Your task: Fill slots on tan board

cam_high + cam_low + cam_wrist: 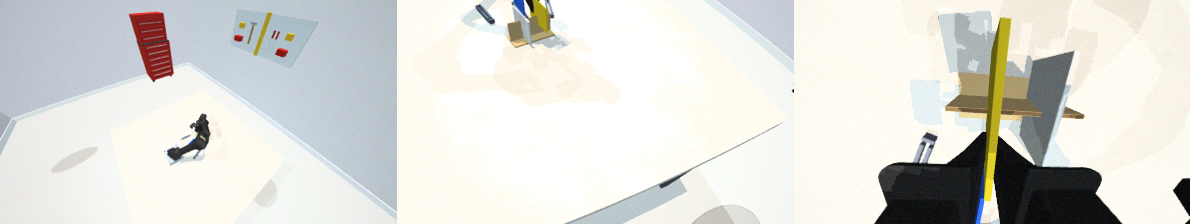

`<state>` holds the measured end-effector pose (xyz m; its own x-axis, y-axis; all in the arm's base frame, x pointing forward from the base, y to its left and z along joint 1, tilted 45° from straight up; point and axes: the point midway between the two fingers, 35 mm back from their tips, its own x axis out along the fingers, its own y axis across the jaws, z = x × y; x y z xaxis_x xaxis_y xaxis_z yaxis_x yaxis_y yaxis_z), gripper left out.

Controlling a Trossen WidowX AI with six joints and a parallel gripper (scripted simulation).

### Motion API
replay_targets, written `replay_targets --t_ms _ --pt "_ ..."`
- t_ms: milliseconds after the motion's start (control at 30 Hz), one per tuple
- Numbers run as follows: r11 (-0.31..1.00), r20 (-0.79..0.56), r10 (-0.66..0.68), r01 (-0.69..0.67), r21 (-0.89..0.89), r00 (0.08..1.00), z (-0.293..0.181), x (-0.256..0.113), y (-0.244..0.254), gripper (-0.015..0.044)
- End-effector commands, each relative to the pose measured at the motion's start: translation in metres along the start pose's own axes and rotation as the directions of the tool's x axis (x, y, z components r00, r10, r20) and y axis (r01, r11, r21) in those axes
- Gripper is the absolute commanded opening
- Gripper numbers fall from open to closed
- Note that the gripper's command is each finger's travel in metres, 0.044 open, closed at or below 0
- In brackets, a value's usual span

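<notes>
The yellow board (539, 15) (996, 90) is upright and crosswise over the standing tan board (514, 31) (966, 103), toward one end of it. Its notch is hidden, and I cannot tell how deep it sits. My gripper (531, 5) (988, 136) is shut on the yellow board at its upper part. A white board (522, 25), grey on its shaded face in the wrist view (1044, 95), stands across the tan board near its other end, at an angle to the yellow one. A blue board (519, 5) (980, 212) shows behind, partly hidden by the gripper.
A dark slotted holder (485, 14) (923, 148) lies to one side of the boards. Another holder (551, 9) shows behind the yellow board. The arm (189, 146) reaches over the blue board. A red tool chest (154, 51) stands far back.
</notes>
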<state>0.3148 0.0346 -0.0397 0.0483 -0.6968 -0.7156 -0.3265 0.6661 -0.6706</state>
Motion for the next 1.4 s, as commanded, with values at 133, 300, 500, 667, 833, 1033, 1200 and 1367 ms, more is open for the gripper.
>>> replay_targets --t_ms 133,300,500,667,833,1033,1200,1367 --pt "1.0 -0.007 -0.003 0.003 -0.016 1.0 -0.0018 0.0017 -0.0001 0.0" --pt "1.0 -0.008 -0.003 0.003 0.001 1.0 -0.003 0.0027 0.0001 0.0" --pt "1.0 -0.008 -0.003 0.003 0.01 1.0 -0.0035 0.0027 -0.0002 0.0" --pt "1.0 -0.008 -0.003 0.003 0.013 1.0 -0.003 0.0027 -0.0006 0.0" --pt "1.0 -0.008 -0.003 0.003 0.003 1.0 -0.0024 0.0027 -0.0014 0.0" --pt "1.0 -0.008 -0.003 0.003 -0.006 1.0 -0.0032 0.0025 -0.0016 0.0" --pt "1.0 -0.008 -0.003 0.003 -0.008 1.0 -0.0034 0.0023 -0.0016 0.0" --pt "1.0 -0.008 -0.003 0.003 -0.013 1.0 -0.0037 0.0019 -0.0015 0.0"
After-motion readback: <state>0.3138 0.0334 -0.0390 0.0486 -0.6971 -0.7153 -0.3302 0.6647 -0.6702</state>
